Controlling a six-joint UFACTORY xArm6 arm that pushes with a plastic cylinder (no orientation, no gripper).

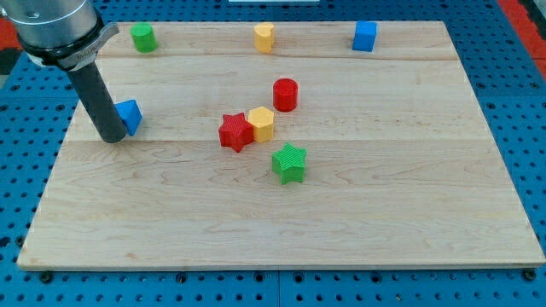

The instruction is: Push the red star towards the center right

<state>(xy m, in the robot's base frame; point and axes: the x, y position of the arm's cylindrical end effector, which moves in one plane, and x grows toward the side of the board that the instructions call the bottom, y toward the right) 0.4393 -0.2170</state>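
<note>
The red star (235, 132) lies near the middle of the wooden board (409, 196), touching a yellow hexagon block (261, 124) on its right. My tip (112, 136) rests on the board at the view's left, far left of the red star. A blue block (130, 116) sits against the rod's right side.
A red cylinder (285, 94) stands up and right of the yellow hexagon. A green star (289, 164) lies below them. Along the top edge are a green block (143, 37), a yellow block (264, 37) and a blue cube (365, 36).
</note>
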